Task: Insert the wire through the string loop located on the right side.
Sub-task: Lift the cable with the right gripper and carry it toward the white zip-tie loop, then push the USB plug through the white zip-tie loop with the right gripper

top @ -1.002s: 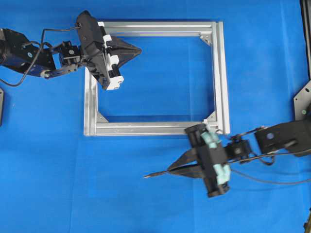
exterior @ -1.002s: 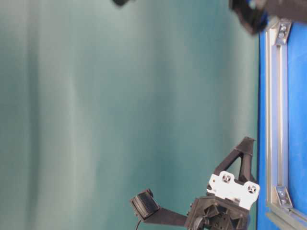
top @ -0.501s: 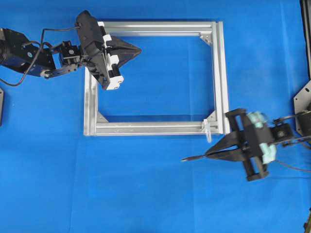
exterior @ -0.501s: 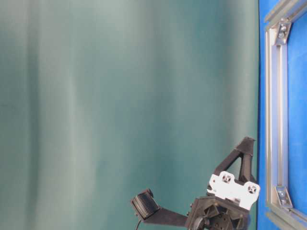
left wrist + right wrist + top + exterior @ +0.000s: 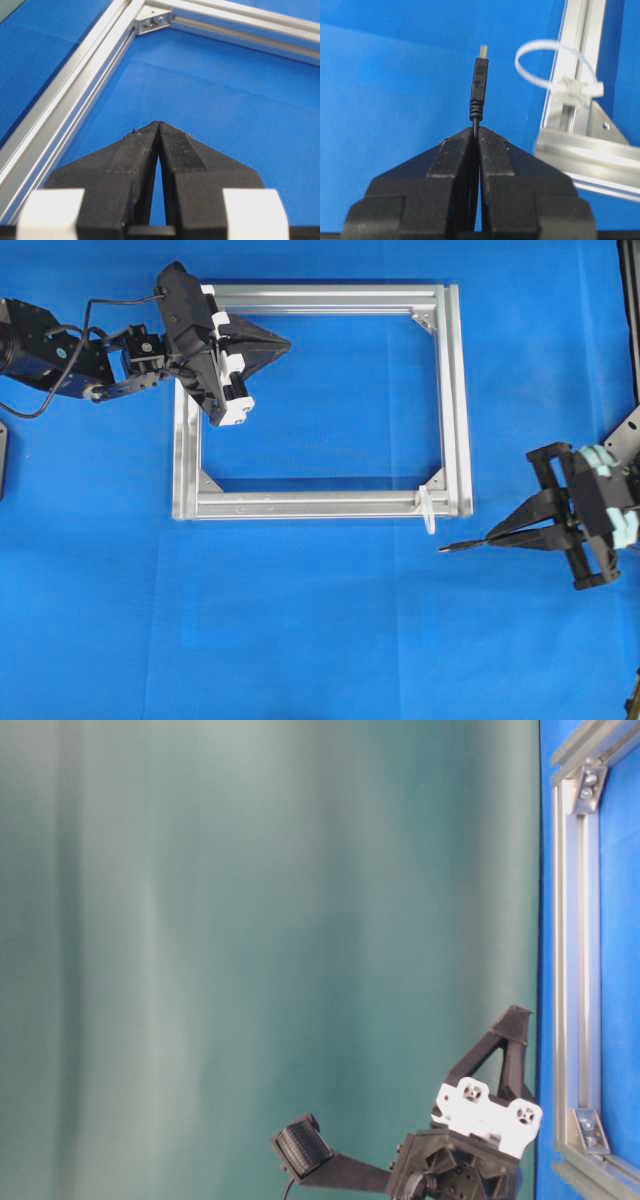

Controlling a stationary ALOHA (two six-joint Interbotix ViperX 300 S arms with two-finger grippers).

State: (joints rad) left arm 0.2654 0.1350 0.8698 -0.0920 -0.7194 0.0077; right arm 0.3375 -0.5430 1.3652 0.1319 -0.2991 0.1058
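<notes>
My right gripper [image 5: 492, 539] [image 5: 477, 131] is shut on the wire, whose black plug [image 5: 479, 82] [image 5: 458, 546] sticks out past the fingertips and points left. The string loop [image 5: 428, 508] [image 5: 555, 65], a small white ring, hangs from the silver frame [image 5: 452, 390] at its lower right corner. The plug tip lies just right of the loop and a little below it, apart from it. Inside the frame's upper left corner my left gripper [image 5: 286, 342] [image 5: 158, 123] is shut on nothing.
The frame lies flat on the blue cloth, with corner brackets [image 5: 424, 315] inside its corners. Arm base parts [image 5: 622, 455] stand at the right edge. In the table-level view the left arm [image 5: 480, 1120] shows beside the frame rail [image 5: 575, 950].
My right gripper has carried the wire from below the middle of the frame's bottom rail out to the right, past the loop, and a little up. The left arm has stayed still.
</notes>
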